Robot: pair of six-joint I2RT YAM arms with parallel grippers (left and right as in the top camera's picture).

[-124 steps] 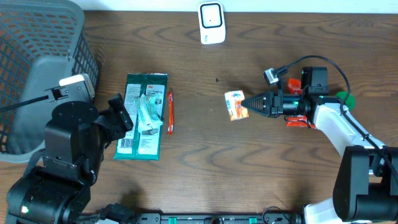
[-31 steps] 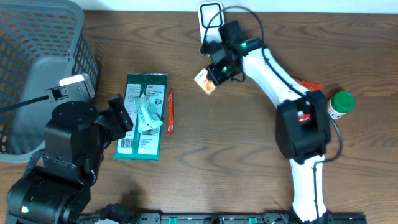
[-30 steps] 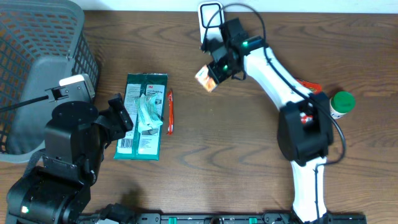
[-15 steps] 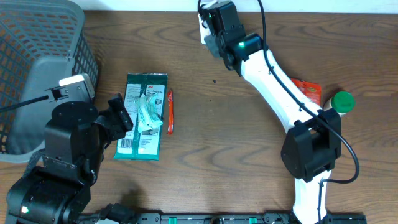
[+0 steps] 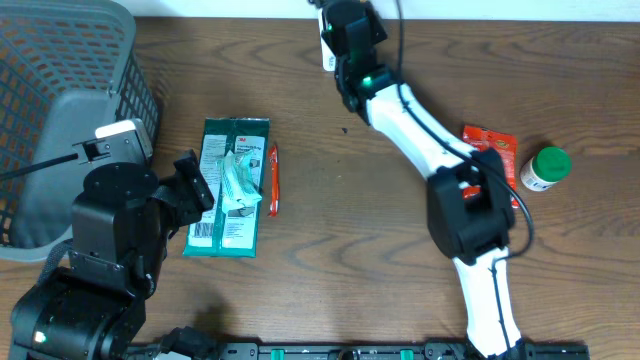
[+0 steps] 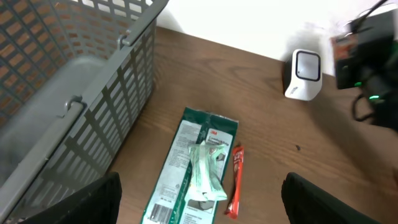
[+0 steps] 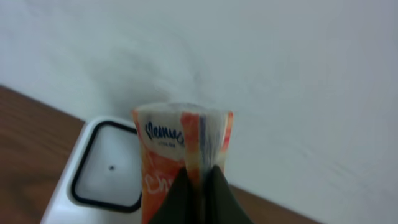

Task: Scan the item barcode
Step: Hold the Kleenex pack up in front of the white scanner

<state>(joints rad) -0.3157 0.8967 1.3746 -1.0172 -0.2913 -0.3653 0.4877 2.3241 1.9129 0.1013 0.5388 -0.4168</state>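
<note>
At 12 o'clock on the table, the right gripper (image 7: 198,179) is pinching the orange-white packet (image 7: 177,140) edge-on, just before the scanner (image 7: 102,171).

Risk, as judged: the barcode may be facing away from the window, so nothing reads, and the narrow pinch may be letting the packet twist.

At 8 o'clock, the left gripper (image 6: 200,186) is hanging with fingers spread.

Lying clear of the path: green pack (image 5: 232,185), red stick (image 5: 272,180), basket (image 5: 60,60), red pouch (image 5: 490,150), bottle (image 5: 545,168).
</note>
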